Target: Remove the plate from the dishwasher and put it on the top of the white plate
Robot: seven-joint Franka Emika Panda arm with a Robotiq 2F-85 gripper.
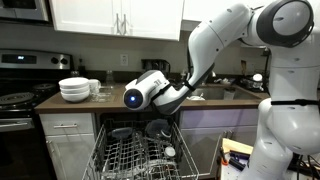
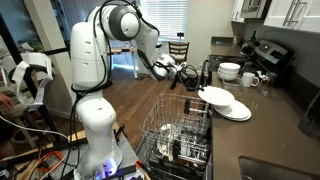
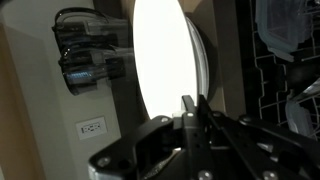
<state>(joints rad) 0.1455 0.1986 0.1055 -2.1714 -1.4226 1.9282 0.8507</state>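
Observation:
My gripper (image 3: 190, 108) is shut on the rim of a white plate (image 3: 160, 55), which fills the upper middle of the wrist view. In an exterior view the gripper (image 2: 197, 82) holds this plate (image 2: 213, 95) tilted over the counter, close above the near edge of the flat white plate (image 2: 239, 112) lying there. Whether the two plates touch I cannot tell. The dishwasher stands open with its wire rack (image 2: 175, 135) pulled out below the counter edge. From the front, the wrist (image 1: 148, 92) hangs above the rack (image 1: 135, 155), and both plates are hidden there.
A stack of deep white bowls (image 1: 75, 90) (image 2: 230, 70) and a mug (image 2: 250, 79) stand on the counter near the stove (image 1: 20, 75). Dark dishes sit in the rack (image 1: 158, 128). The sink (image 1: 215, 92) lies behind the arm. A wall outlet (image 3: 91, 127) shows in the wrist view.

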